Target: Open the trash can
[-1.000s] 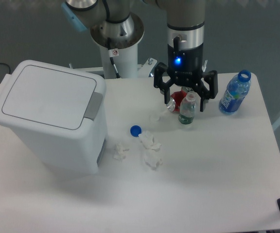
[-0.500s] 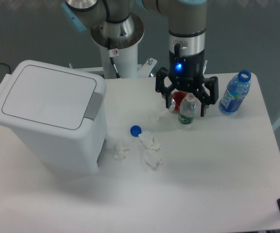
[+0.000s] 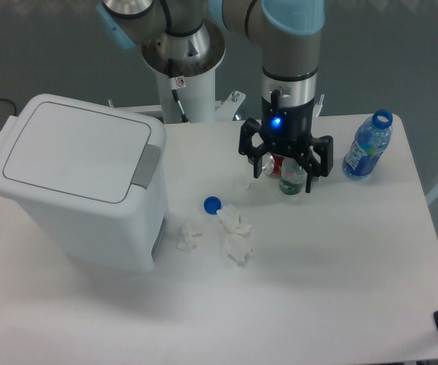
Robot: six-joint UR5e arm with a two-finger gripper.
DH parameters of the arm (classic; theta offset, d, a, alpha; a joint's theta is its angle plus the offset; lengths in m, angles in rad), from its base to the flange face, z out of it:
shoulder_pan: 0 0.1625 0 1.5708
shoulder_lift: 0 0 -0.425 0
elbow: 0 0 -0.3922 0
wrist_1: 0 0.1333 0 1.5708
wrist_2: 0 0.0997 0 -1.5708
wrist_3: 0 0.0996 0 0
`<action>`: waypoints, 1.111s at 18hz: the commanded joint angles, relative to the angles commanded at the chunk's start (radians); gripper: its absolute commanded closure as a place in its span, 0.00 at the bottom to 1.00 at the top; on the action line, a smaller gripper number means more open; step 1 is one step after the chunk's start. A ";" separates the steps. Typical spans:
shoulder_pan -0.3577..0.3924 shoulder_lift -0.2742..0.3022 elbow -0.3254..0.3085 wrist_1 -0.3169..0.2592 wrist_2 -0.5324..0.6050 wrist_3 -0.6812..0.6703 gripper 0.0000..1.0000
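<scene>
Even, cool light falls from overhead, bright on the white table (image 3: 341, 289). Shadows are soft and faint. The picture is slightly grainy, with no harsh glare.

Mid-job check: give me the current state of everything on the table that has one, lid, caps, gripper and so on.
trash can: upright, lid shut flat, grey push-button tab untouched.
gripper: open, fingers spread, above the small bottle and can, well right of the bin.
small clear bottle: upright, mostly hidden by the gripper.
red can: lying behind the small bottle, partly hidden.
blue-label bottle: upright, capped.
blue cap: loose on the table.
crumpled tissues: scattered beside the bin.
</scene>
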 joint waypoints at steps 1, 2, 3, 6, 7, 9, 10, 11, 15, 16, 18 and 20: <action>-0.002 0.000 0.000 -0.002 -0.002 -0.037 0.00; -0.002 0.000 0.003 0.000 -0.003 -0.070 0.00; -0.011 -0.002 0.011 -0.002 -0.003 -0.101 0.00; -0.035 0.002 0.017 -0.002 -0.009 -0.161 0.00; -0.043 0.002 0.029 -0.002 -0.017 -0.175 0.00; -0.049 0.003 0.038 -0.003 -0.038 -0.222 0.00; -0.049 0.006 0.043 -0.003 -0.052 -0.244 0.00; -0.049 0.009 0.049 -0.003 -0.067 -0.259 0.00; -0.054 0.026 0.063 -0.003 -0.130 -0.282 0.00; -0.057 0.032 0.063 -0.003 -0.136 -0.301 0.00; -0.075 0.041 0.064 -0.003 -0.138 -0.338 0.00; -0.081 0.046 0.064 -0.003 -0.150 -0.365 0.00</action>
